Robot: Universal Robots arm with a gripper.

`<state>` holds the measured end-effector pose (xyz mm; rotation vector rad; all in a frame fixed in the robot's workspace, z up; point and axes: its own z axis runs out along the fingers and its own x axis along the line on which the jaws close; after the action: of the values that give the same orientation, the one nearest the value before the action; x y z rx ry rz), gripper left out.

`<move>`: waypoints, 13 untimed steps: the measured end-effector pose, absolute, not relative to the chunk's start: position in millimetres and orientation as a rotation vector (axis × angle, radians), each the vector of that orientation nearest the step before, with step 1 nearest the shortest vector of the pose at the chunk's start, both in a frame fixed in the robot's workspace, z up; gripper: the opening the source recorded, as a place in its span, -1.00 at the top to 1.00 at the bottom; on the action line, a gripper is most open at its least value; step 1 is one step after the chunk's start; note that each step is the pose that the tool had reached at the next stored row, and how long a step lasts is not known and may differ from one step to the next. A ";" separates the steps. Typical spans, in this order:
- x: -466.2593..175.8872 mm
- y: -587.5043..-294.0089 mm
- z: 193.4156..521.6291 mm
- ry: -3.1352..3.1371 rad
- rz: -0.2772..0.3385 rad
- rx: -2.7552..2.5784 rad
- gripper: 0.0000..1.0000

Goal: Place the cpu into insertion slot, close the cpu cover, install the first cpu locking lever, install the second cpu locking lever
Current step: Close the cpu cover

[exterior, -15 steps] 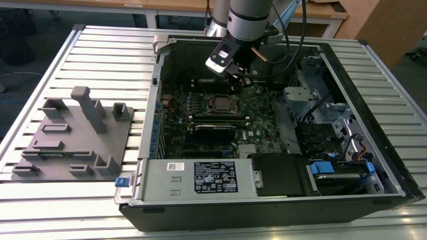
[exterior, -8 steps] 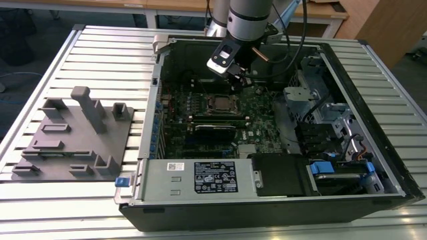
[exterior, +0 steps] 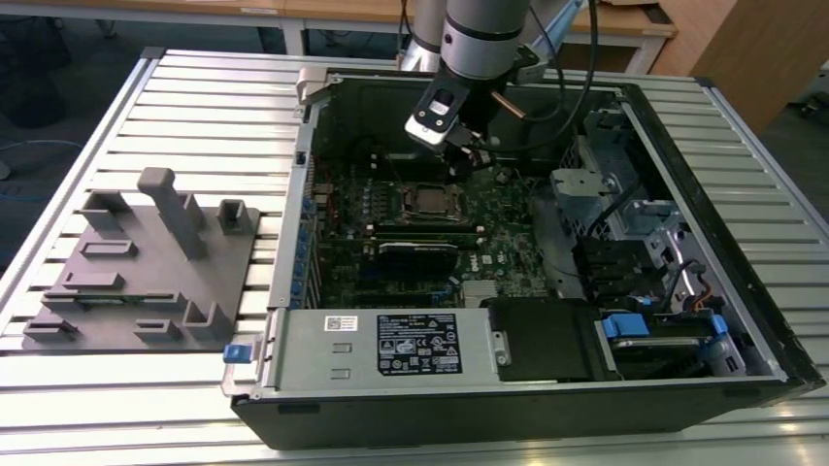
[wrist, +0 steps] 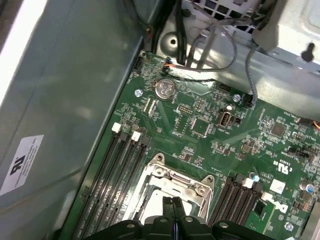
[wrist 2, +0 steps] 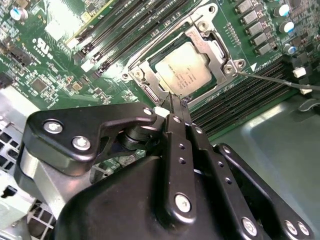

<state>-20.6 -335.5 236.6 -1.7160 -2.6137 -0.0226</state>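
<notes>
A slatted metal table (exterior: 130, 107) carried an open computer case (exterior: 518, 417) lying on its side, with a grey moulded fixture (exterior: 143, 282) beside it on the exterior view's left. Inside the case lay the green motherboard (exterior: 506, 243), with a boxed power supply (exterior: 388, 345) along the near wall. The arm reached down into the case, and its gripper (wrist 2: 177, 102) hung just over the insertion slot (exterior: 404, 199), the two black fingers clenched flat against each other with nothing between them. The insertion slot sat amid the board between rows of long black memory slots (wrist 2: 125, 25). The cpu cover (wrist 2: 212, 47) lay folded down over the slot. The cpu (wrist 2: 182, 75) sat seated within the slot, its dull metal top showing through the cover's window. A thin metal rod (wrist 2: 270, 80) ran out from one corner of the cover. A coin cell (wrist: 165, 89) sat farther along the board.
</notes>
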 end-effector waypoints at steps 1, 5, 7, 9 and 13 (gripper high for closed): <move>-20.6 -335.5 236.6 -2.617 -0.023 -1.711 0.80; -20.6 -335.5 236.6 -2.617 -0.023 -1.711 0.80; -20.6 -335.5 236.6 -2.618 -0.023 -1.710 0.80; -20.6 -335.5 236.6 -2.628 -0.022 -1.694 0.80; -20.6 -335.5 236.5 -2.677 -0.022 -1.614 0.80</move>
<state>-20.6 -335.5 236.5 -1.6145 -2.6769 -0.0219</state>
